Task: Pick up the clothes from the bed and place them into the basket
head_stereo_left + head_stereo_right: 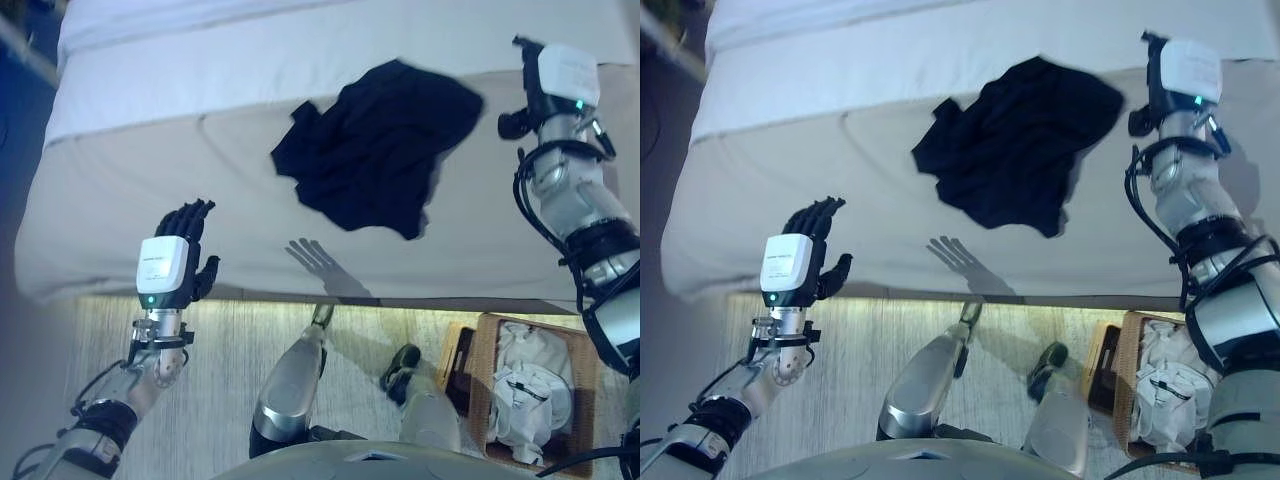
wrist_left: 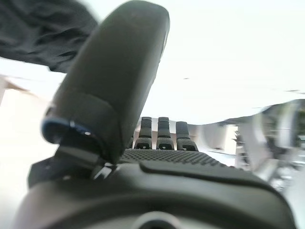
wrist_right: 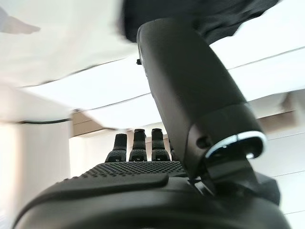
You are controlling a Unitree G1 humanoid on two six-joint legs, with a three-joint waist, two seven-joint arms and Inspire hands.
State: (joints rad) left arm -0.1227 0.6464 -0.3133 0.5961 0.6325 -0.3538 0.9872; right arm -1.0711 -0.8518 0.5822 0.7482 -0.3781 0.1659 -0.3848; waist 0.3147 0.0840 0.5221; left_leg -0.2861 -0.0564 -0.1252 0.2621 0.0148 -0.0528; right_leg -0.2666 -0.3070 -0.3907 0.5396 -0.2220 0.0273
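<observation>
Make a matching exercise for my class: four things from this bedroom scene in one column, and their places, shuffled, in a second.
Things:
1. black garment
2. wicker basket
3. left robot hand
4. right robot hand

Places:
A. on the floor, holding white clothes
B. open, by the bed's near edge
C. crumpled on the bed
D. open, right of the garment

Pairs: 1-C, 2-A, 3-B, 4-D
</observation>
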